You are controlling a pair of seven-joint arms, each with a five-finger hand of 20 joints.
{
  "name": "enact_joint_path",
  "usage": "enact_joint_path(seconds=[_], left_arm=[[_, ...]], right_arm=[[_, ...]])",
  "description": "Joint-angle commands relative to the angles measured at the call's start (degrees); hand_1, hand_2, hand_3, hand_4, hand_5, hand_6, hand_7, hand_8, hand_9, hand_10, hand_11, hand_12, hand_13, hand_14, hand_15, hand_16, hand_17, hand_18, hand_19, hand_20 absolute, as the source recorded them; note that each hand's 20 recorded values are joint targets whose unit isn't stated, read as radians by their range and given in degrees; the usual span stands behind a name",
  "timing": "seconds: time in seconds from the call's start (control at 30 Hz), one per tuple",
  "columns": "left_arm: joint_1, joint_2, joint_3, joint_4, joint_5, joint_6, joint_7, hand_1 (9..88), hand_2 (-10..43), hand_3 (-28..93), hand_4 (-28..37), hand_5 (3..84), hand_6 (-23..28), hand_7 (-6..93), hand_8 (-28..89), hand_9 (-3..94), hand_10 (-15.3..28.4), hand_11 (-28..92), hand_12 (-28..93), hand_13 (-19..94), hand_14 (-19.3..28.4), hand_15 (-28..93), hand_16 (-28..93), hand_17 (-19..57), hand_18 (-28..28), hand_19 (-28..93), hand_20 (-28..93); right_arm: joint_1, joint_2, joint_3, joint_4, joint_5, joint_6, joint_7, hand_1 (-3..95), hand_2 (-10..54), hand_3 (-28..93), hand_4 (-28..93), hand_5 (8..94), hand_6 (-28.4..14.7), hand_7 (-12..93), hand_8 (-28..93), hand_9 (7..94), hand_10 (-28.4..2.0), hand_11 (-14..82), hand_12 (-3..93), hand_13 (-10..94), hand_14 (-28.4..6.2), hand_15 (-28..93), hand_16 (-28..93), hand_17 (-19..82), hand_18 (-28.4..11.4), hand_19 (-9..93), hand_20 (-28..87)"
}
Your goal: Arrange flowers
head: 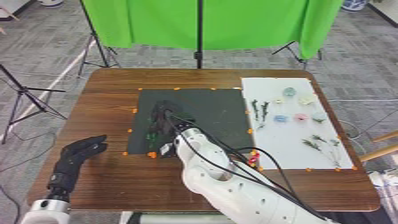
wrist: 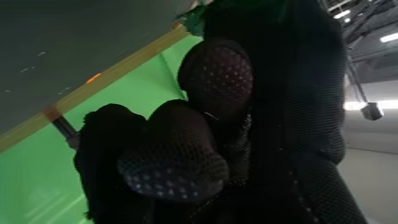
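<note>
The right hand (head: 165, 111) is over the left part of a dark mat (head: 213, 100), with dark green leaves (head: 152, 133) beside it. In the right wrist view, the same hand (wrist: 191, 145) has its fingers curled, and green leaves (wrist: 193, 21) stick out past them. Its grip on the stem is hidden. At the table's left, the left hand (head: 78, 149) hovers with relaxed fingers. On a white sheet (head: 271, 152) lie a blue flower (head: 281, 118), a pink flower (head: 301, 117), a pale yellow flower (head: 306, 100), a blue-green flower (head: 290, 91) and several green sprigs (head: 259, 110).
Orange tape pieces (head: 152, 155) mark the edges of the mat and sheet. A small red object (head: 254, 158) lies beside the right arm, which crosses the mat's lower right part. Behind the brown table (head: 115, 82) hangs a green cloth on stands.
</note>
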Motion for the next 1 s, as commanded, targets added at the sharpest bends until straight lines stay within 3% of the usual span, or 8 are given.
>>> enact_joint_path(seconds=[0.03,0.23,0.43,0.47,0.5,0.67,0.9,1.0], left_arm=[[0.28,-0.66,0.66,0.69,0.5,-0.93,-0.6,28.0,-6.7,67,-16.3,52.8,4.3,16.2,-5,50.4,14.3,23,15,39,18.8,23,2,7.8,13.2,7,20],[0.5,-0.87,0.5,0.55,0.56,-1.0,-0.68,28.2,-6.9,67,-16.3,52.7,4.3,16.2,-5,50.5,14.3,23,15,39,18.8,23,2,7.7,13.3,7,20],[0.2,-0.67,0.32,0.53,0.58,-1.42,-1.0,28.2,-7.1,67,-16.1,52.6,4.3,16.2,-5,50.4,14.3,23,15,39,18.9,22,2,7.7,13.3,7,20],[0.46,-0.7,-0.1,0.32,0.59,-1.57,-1.21,28.2,-7.0,67,-16.1,52.6,4.2,16.2,-5,50.5,14.4,23,15,39,18.9,22,2,7.7,13.3,7,20],[0.77,-0.75,-0.5,0.14,0.61,-1.58,-1.19,28.3,-7.1,67,-16.1,52.6,4.2,16.3,-5,50.4,14.4,23,15,39,18.8,22,2,7.7,13.3,7,20],[3.15,-0.94,-3.1,-1.48,0.47,-1.19,-1.97,28.3,-7.2,67,-16.0,52.6,4.2,16.3,-5,50.5,14.3,23,15,39,18.8,22,2,7.7,13.3,7,20],[5.02,-0.87,-5.0,-3.03,0.54,-0.76,-2.55,28.4,-7.5,67,-16.0,52.6,4.2,16.3,-5,50.5,14.3,23,15,39,18.8,23,2,7.7,13.3,7,20],[5.25,-1.08,-5.47,-3.15,0.6,-0.92,-2.46,28.5,-7.5,67,-16.0,52.6,4.2,16.3,-5,50.5,14.3,23,15,39,18.7,23,2,7.7,13.3,7,20]], right_arm=[[-0.11,-0.15,-0.18,0.67,-2.06,0.54,-0.4,82.5,-9.5,-28,47,80.7,-3.6,33,20,87.9,-13.7,43.5,30.2,94,-0.8,64,28,74,-8.9,93,46],[-0.42,-0.16,0.06,0.5,-2.56,-0.14,-0.8,80.3,-9.5,-22,42,80.5,-3.8,33,20,87.5,-13.8,43.4,29.9,94,-0.9,63,29,74,-8.8,93,45],[-0.62,0.34,1.93,-1.63,-3.05,-0.72,-1.12,74.1,-9.5,-4,30,80.3,-3.9,33,20,87.2,-13.8,43.3,29.4,94,-1.1,62,29,73,-9.0,93,45],[0.37,1.4,1.38,-2.8,-2.29,0.2,-0.8,67.9,-9.5,13,17,80.2,-4.0,33,20,87.2,-13.8,43.3,29.4,94,-1.2,62,30,73,-9.1,93,45],[2.08,3.14,0.12,-4.26,-1.15,1.51,-0.3,65.2,-9.5,21,12,80.0,-3.9,33,19,87.1,-13.7,43.3,29.4,94,-1.3,61,30,73,-9.1,93,45],[7.73,12.89,-0.61,-14.79,3.64,3.85,0.85,59.0,-9.5,31,6,79.4,-3.9,33,19,86.2,-13.7,43.5,29.4,94,-1.4,60,31,72,-9.7,93,46],[2.37,24.35,14.62,-28.17,6.06,-1.02,0.48,48.9,-9.5,49,-5,79.5,-4.1,27,16,86.5,-13.7,36.7,27.9,94,-1.9,58,34,70,-10.2,93,47],[-2.01,28.3,21.91,-31.08,6.09,-2.44,0.99,45.1,-9.5,55,-8,79.4,-4.3,23,12,87.0,-13.9,31.5,27.1,94,-2.1,56,34,70,-10.5,93,48]])
